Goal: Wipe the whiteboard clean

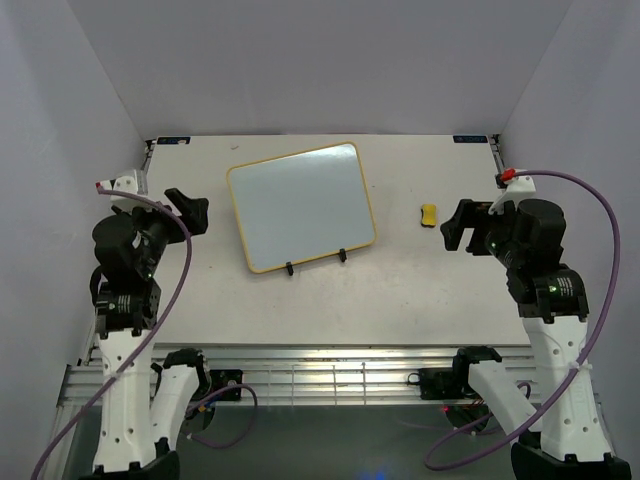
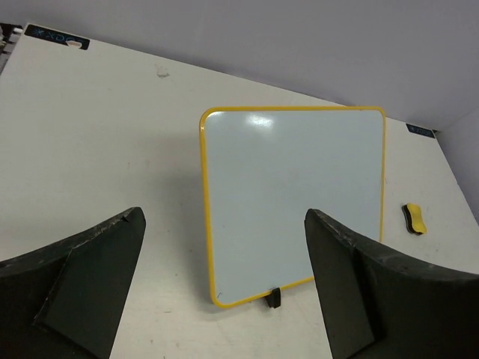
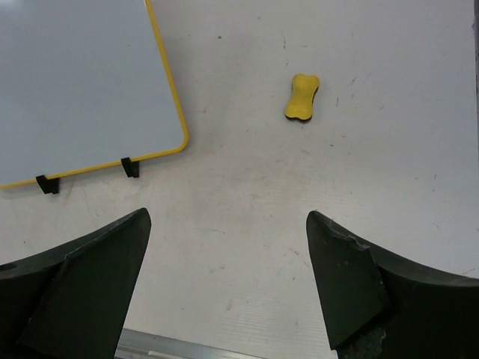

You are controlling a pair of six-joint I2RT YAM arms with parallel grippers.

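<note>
The whiteboard (image 1: 300,205) has a thin yellow frame and black stand clips, and lies on the table at back centre with a blank white face. It also shows in the left wrist view (image 2: 292,198) and the right wrist view (image 3: 75,82). A small yellow eraser block (image 1: 429,215) lies right of the board, also in the right wrist view (image 3: 301,97) and the left wrist view (image 2: 415,218). My left gripper (image 1: 190,210) is open and empty, left of the board. My right gripper (image 1: 458,228) is open and empty, just right of the eraser.
The white table (image 1: 330,300) ends at a metal rail along the near edge (image 1: 330,375). Grey walls close in the back and both sides. Purple cables loop off both arms.
</note>
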